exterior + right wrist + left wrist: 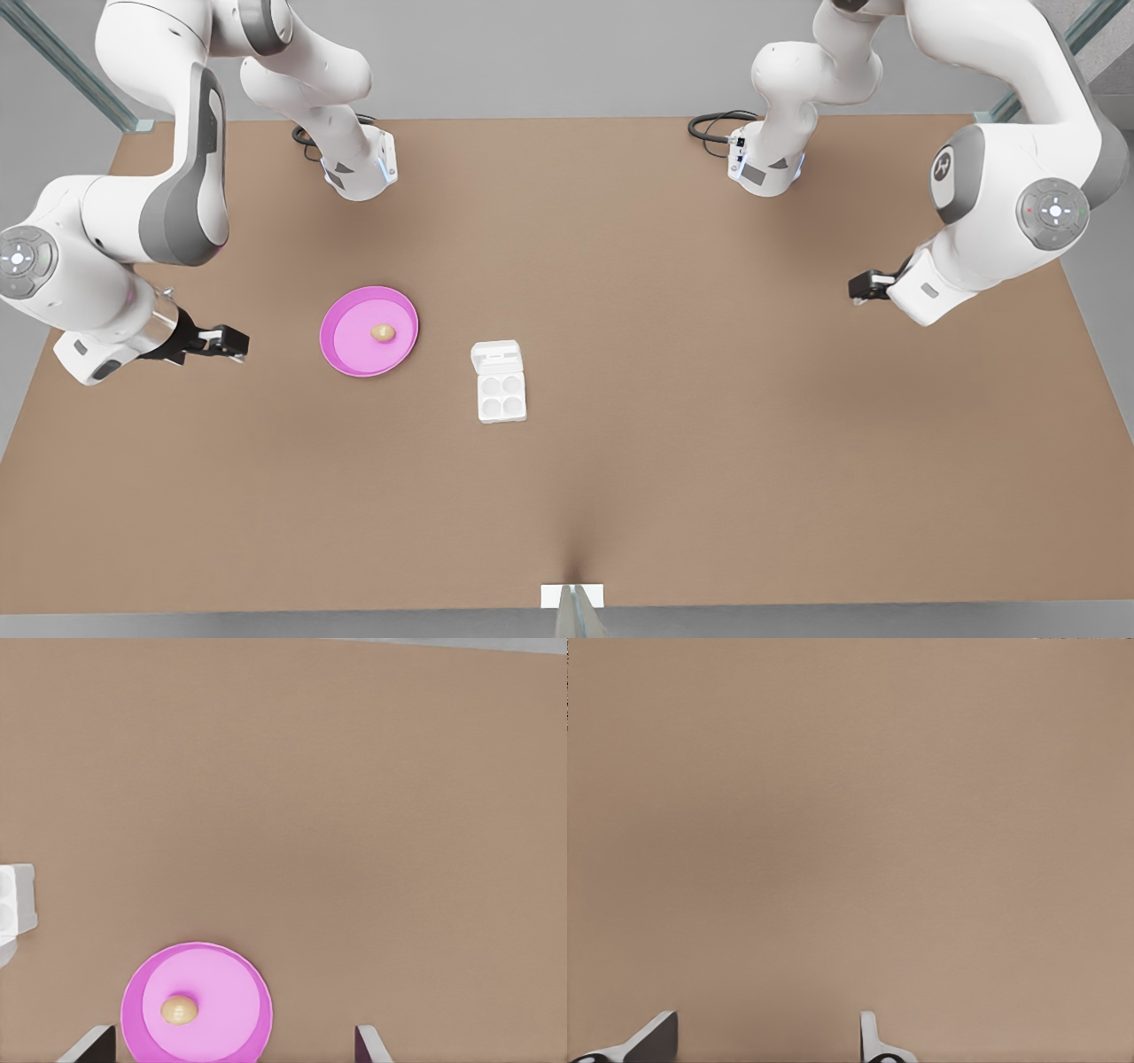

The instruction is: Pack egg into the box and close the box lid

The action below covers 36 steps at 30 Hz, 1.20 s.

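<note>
The egg [383, 332] lies on the plate [341, 354], just beside the released right claw [232, 342]. The box [500, 394] sits apart, lid [496, 355] open. The left claw [864, 285], probably released, waits over bare surface [709, 461].

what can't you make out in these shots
- The box, right wrist view: cut off by the picture's edge.
- The box lid, front view: its tab is too small to see.
- The left claw, front view's right: fingers too small, partly behind the wrist.
- The right claw, beside the pink plate: cut off above the fingertips in its wrist view.
- The egg: underside hidden against the pink plate.
</note>
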Each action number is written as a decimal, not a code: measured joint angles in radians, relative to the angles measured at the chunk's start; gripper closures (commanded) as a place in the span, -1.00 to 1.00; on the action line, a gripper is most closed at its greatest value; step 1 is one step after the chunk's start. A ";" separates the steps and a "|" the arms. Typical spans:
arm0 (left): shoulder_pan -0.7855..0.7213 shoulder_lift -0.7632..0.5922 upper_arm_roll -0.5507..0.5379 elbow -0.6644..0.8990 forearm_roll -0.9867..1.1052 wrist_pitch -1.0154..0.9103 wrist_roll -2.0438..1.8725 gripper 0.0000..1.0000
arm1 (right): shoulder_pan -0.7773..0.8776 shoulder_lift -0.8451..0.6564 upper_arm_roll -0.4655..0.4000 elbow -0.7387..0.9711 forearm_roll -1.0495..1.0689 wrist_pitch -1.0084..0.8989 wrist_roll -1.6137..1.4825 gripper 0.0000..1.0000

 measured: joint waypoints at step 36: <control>-0.003 0.013 -0.001 -0.003 0.001 -0.002 0.000 -1.00 | 0.053 -0.005 0.264 -0.966 0.008 0.876 -1.107 -1.00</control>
